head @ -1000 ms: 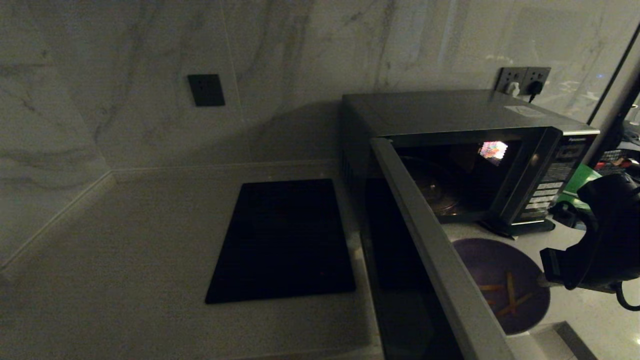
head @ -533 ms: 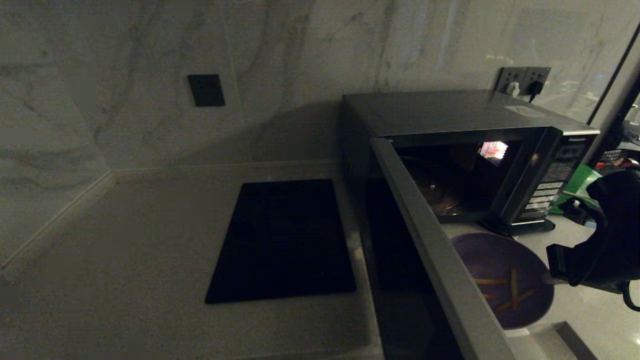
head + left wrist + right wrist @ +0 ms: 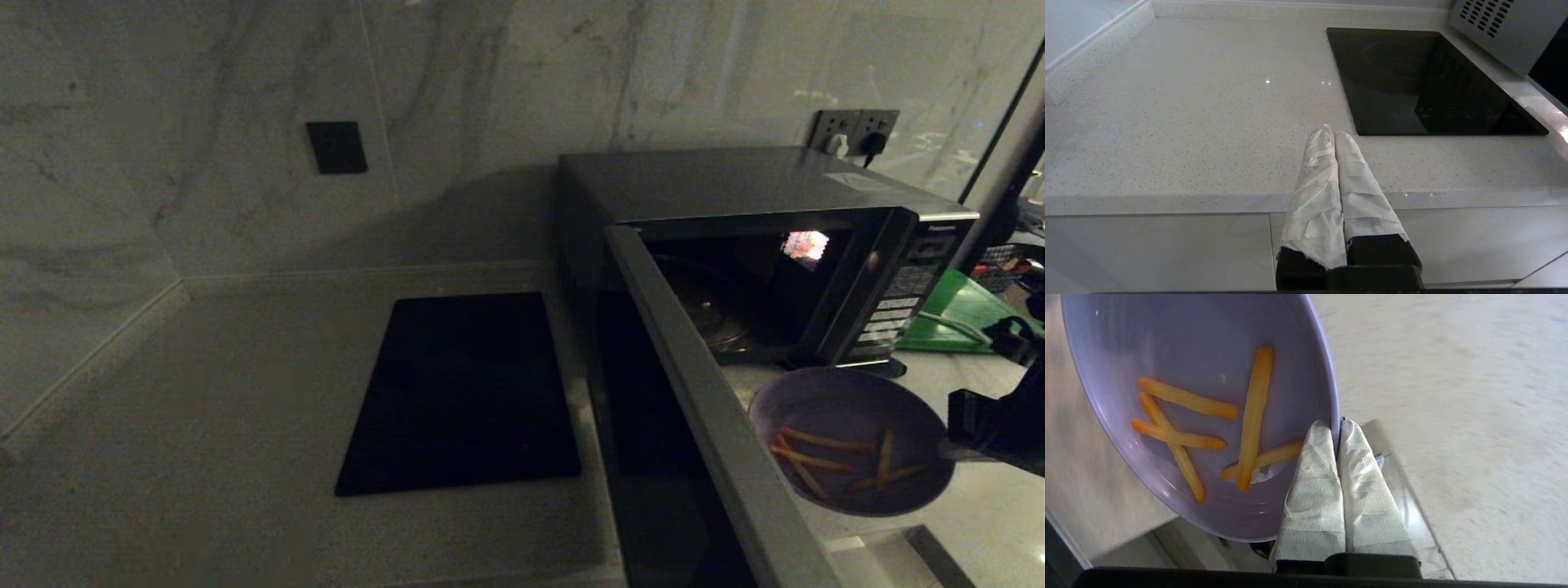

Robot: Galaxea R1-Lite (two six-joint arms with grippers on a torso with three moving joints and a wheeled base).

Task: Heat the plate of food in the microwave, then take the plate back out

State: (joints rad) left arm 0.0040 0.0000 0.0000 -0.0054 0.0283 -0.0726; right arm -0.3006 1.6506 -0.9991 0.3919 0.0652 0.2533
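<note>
Plate of food (image 3: 849,416) hangs off counter, tilted, just before open microwave (image 3: 759,245), door swung wide toward you. Your right gripper (image 3: 1338,426) pinches plate rim, both wrapped fingers (image 3: 1316,477) pressed on thin edge. Left gripper (image 3: 1334,136) parked over counter edge near black cooktop (image 3: 1425,81), fingers together, empty. Sticks of food (image 3: 1253,416) lie loose. Level plate as you carry it away from microwave; thin-rim grip looks marginal, so move slowly, clear door edge, set down on counter.
</note>
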